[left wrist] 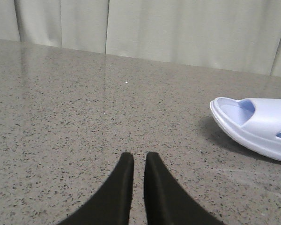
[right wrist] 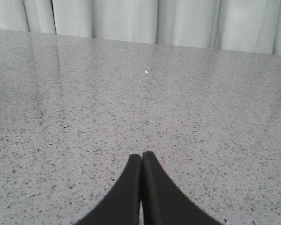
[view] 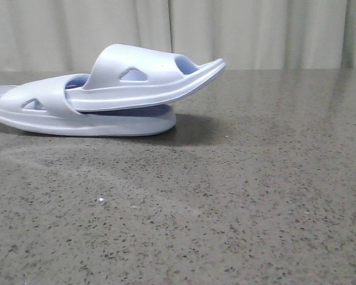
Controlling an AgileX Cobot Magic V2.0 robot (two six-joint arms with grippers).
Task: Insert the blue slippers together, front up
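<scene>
One blue slipper (view: 148,80) is tucked under the strap of the other (view: 77,116) on the speckled surface (view: 237,196). The left end effector (left wrist: 139,159) is nearly clenched, empty; the right end effector (right wrist: 141,157) is clenched, empty.

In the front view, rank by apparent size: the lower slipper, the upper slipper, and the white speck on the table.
1. lower slipper and upper slipper: look alike; the lower is partly covered, so no ranking.
2. white speck: by far smallest.

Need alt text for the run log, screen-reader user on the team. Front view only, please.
Two blue slippers sit nested on a speckled grey table, at the left of the view: the upper slipper is pushed under the strap of the lower slipper, its free end tilted up and pointing right. Pale curtains hang behind; no arm or fingers appear in this view.
</scene>
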